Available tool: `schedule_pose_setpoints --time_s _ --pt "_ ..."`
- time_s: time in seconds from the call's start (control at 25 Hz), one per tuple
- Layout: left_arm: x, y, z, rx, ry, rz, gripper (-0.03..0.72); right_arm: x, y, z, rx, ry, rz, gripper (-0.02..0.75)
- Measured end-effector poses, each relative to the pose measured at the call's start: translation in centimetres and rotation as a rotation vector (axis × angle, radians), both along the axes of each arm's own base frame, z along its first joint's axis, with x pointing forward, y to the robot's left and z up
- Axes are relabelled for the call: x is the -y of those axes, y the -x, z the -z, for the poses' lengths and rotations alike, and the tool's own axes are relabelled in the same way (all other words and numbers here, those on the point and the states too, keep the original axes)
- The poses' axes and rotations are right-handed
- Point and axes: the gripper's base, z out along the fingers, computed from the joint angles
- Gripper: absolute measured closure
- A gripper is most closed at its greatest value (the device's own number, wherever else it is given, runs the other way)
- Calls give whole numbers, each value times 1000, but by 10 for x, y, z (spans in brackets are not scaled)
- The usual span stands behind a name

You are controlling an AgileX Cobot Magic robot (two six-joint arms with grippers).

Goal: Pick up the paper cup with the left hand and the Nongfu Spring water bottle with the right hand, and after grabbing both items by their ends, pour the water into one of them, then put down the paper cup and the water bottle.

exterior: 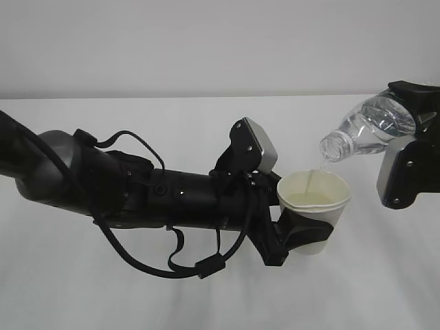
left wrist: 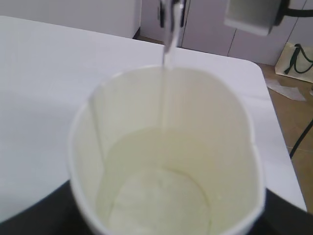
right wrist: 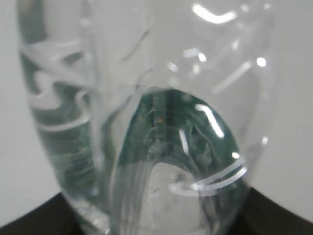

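Small white paper cup (exterior: 314, 203), cream inside, is held upright above the white counter (exterior: 103, 289), gripped round its lower wall by the left claw (exterior: 302, 234). Clear ribbed plastic water bottle (exterior: 368, 130) is clamped in the right claw (exterior: 405, 148) at upper right, long axis tilted, capless neck pointing down-left over the cup rim. A thin water stream (left wrist: 167, 73) is seen entering the cup; water is pooled at its bottom.

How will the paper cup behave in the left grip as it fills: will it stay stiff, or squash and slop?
The paper cup probably gives easily: in the left wrist view its rim already looks squeezed oval. It is likely getting heavier, since a thin stream from the water bottle lands in the shallow water inside. Tightening the left gripper could plausibly buckle the wall and spill.
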Motion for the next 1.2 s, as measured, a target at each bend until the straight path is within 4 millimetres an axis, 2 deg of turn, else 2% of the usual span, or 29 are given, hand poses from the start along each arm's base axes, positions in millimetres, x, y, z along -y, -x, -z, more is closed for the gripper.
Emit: schedule_pose_setpoints --time_s 1.2 --pt "0 0 0 0 0 0 214 0 0 0 1 2 0 332"
